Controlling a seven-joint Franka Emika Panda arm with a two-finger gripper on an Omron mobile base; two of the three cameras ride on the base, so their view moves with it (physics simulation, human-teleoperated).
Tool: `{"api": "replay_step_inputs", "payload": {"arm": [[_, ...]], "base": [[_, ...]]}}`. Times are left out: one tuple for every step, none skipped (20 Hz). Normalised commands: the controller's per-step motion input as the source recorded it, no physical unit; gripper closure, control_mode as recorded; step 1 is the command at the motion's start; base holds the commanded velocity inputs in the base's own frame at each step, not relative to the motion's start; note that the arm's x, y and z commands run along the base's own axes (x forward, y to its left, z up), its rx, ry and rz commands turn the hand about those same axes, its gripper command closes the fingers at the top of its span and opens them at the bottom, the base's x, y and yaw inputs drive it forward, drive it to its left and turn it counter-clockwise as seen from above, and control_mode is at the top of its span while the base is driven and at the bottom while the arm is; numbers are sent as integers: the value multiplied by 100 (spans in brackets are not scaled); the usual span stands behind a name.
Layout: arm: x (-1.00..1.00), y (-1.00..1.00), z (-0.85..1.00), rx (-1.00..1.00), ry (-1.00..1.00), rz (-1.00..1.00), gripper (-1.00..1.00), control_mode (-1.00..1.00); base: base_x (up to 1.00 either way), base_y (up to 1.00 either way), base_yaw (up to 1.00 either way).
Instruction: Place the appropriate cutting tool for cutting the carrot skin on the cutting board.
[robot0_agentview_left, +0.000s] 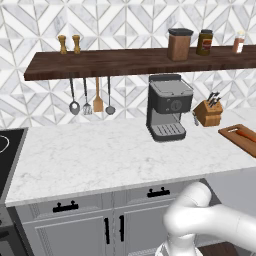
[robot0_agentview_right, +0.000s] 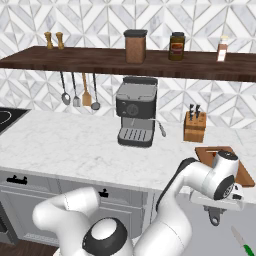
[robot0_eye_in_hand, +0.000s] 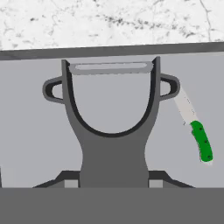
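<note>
Your end effector (robot0_eye_in_hand: 112, 181) is pinching the grey peeler (robot0_eye_in_hand: 111, 127) low off the tabletop (robot0_agentview_left: 100, 150) edge; the cutting board (robot0_agentview_left: 235, 137), carrying the carrot (robot0_agentview_left: 246, 133), is waiting at two o'clock. Risk: lifting carelessly could clip that edge, knocking the peeler loose.

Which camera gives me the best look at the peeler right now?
The hand view: the peeler sits large and centred, blade at the top, a green-handled knife beside it. The right base view shows it small under the hand.

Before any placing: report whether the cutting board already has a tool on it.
No tool: the cutting board holds just the carrot; the peeler is at the gripper.
</note>
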Motion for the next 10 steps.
{"api": "replay_step_inputs", "payload": {"arm": [[100,25,51,0,0,0,100,-100],[100,14,50,0,0,0,100,-100],[100,2,50,0,0,1,100,-100],[100,0,46,0,0,2,100,-100],[100,0,45,1,0,5,100,-100],[100,0,38,1,0,8,100,-100],[72,-26,44,3,0,18,100,-100],[56,-51,47,6,0,24,100,-100],[42,-26,34,3,0,23,100,-100],[44,-15,23,1,0,22,100,-100]], "base": [[0,0,0],[0,0,0],[0,0,0],[0,0,0],[0,0,0],[0,0,0],[0,0,0],[0,0,0],[0,0,0],[0,0,0]]}}
